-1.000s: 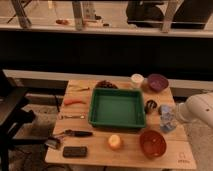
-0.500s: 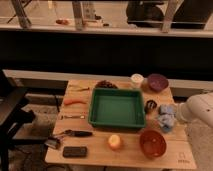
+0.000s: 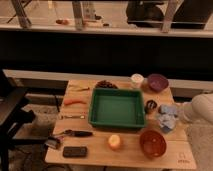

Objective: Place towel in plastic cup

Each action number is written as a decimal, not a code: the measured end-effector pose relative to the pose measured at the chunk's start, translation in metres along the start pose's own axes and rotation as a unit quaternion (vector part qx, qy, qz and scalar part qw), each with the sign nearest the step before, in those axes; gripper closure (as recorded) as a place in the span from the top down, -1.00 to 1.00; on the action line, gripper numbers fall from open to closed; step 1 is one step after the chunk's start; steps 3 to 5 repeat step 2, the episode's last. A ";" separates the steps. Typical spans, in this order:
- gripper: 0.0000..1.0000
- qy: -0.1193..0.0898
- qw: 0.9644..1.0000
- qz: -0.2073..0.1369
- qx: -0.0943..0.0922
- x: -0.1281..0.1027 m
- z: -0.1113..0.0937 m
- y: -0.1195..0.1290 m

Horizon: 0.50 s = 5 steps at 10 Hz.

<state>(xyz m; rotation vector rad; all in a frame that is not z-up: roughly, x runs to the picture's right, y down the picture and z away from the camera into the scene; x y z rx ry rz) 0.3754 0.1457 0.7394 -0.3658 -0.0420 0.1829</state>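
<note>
A pale blue towel (image 3: 165, 121) lies crumpled on the right side of the wooden table (image 3: 100, 150), between the green tray (image 3: 117, 107) and my white arm (image 3: 200, 107). My gripper (image 3: 172, 112) is at the end of the arm, right at the towel's right edge, well above the table. A small white plastic cup (image 3: 136, 80) stands upright at the back of the table, next to the purple bowl (image 3: 157, 82).
A brown bowl (image 3: 152, 142) and an orange fruit (image 3: 115, 142) are at the front. A small dark object (image 3: 151, 105) lies by the tray. A carrot (image 3: 75, 101), utensils (image 3: 75, 133) and a black device (image 3: 74, 151) lie on the left. A dark chair (image 3: 12, 115) stands left of the table.
The arm has barely moved and the towel is still in about the same place. Everything else on the table is unmoved.
</note>
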 end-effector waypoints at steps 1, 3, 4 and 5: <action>0.59 -0.007 1.000 0.004 -0.001 -0.001 -0.006 0.000; 0.52 -0.007 1.000 0.005 -0.001 0.000 -0.009 -0.001; 0.52 -0.007 1.000 0.005 -0.001 0.000 -0.009 -0.001; 0.52 -0.007 1.000 0.005 -0.001 0.000 -0.009 -0.001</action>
